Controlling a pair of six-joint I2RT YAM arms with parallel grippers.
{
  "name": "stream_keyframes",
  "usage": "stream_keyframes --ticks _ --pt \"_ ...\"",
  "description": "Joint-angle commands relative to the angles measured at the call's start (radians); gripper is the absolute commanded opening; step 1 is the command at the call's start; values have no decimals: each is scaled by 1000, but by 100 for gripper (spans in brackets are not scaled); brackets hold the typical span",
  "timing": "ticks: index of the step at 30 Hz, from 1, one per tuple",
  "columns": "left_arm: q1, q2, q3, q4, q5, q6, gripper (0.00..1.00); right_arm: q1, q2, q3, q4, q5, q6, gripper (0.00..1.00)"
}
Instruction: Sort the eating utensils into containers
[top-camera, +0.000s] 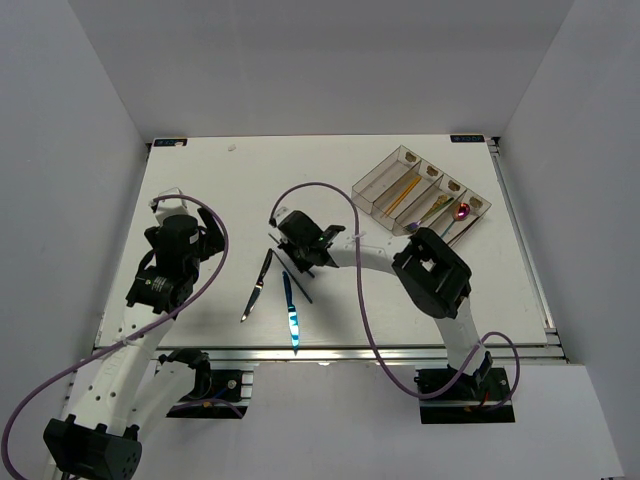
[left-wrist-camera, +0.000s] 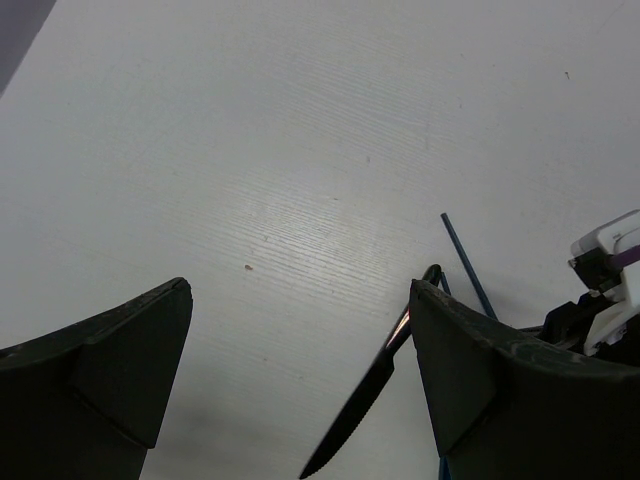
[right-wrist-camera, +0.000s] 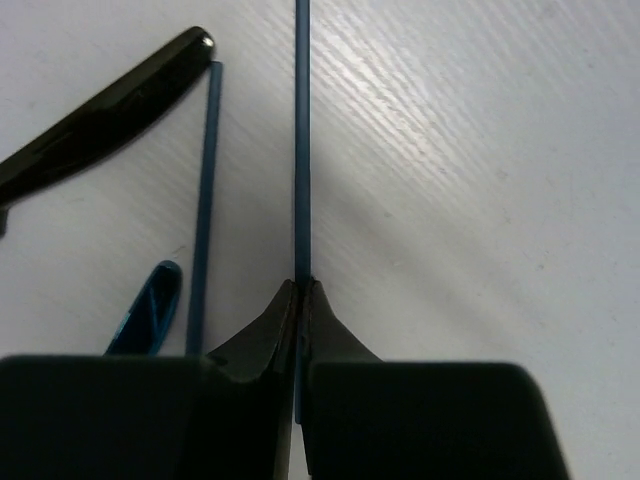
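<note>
Legible text: none. Four small brownish labels (top-camera: 432, 171), one at each compartment end of the clear tray (top-camera: 372, 192), upper right; markings too small to read.

The worktop (right-wrist-camera: 480, 150) was matt white with a fine, faint grain. The black knife (right-wrist-camera: 110, 110) shone glossy; the blue chopstick (right-wrist-camera: 302, 150) looked smooth with a dull sheen. The tray (top-camera: 368, 190) was clear smoky plastic. The left claw (left-wrist-camera: 300, 295) looked matt black.
</note>
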Motion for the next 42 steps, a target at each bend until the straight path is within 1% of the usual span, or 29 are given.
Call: stream_keyframes --ticks 1,4,7,9,11,12,15,16,17,19,20,21,22,24,25,27,28,31,32,35,38,42 --pt "3 -18 -1 6 3 4 98 -30 -24 -54 -46 6 29 0" --pt "3 -21 -2 6 2 4 98 -54 -93 -94 3 -68 49 0" --pt "3 -24 -2 6 0 4 98 -88 -216 -169 109 -134 95 0" --pt "3 -26 -2 6 0 4 98 -120 -271 -238 210 -190 137 0" --pt "3 -24 -2 6 2 4 98 -146 -351 -307 290 -281 195 0" --pt "3 -26 -2 6 2 4 98 -175 -378 -327 351 -299 220 0" --pt "3 -27 -2 6 0 4 98 -237 -464 -385 425 -313 300 0" --pt "3 -27 -2 6 0 4 98 -254 -498 -396 438 -301 320 0" --pt "3 -29 -2 6 0 4 98 -274 -514 -405 444 -252 343 0" --pt "3 -29 -4 6 -1 4 98 -340 -547 -430 439 -169 438 0" --pt "3 -30 -2 6 -1 4 98 -393 -555 -448 444 -111 505 0" --pt "3 -30 -2 6 -1 4 98 -419 -563 -448 454 -86 506 0" --pt "3 -30 -2 8 -3 4 98 -439 -572 -465 470 -25 574 0" --pt "3 -32 -2 4 -6 2 98 -487 -572 -465 481 41 619 0" --pt "3 -32 -2 4 -6 1 98 -498 -560 -456 459 119 669 0" --pt "3 -33 -4 4 -7 2 98 -528 -543 -442 448 180 710 0" --pt "3 -33 -2 6 -7 1 98 -539 -522 -430 438 231 766 0" --pt "3 -33 -2 4 -7 2 98 -591 -470 -396 410 231 832 0" --pt "3 -33 -2 4 -6 2 98 -614 -457 -388 380 231 878 0" --pt "3 -35 -6 6 -3 1 98 -639 -429 -382 360 250 918 0" --pt "3 -35 -4 8 2 2 98 -654 -417 -388 338 282 950 0" --pt "2 -33 -4 8 5 2 98 -668 -413 -405 369 291 941 0"
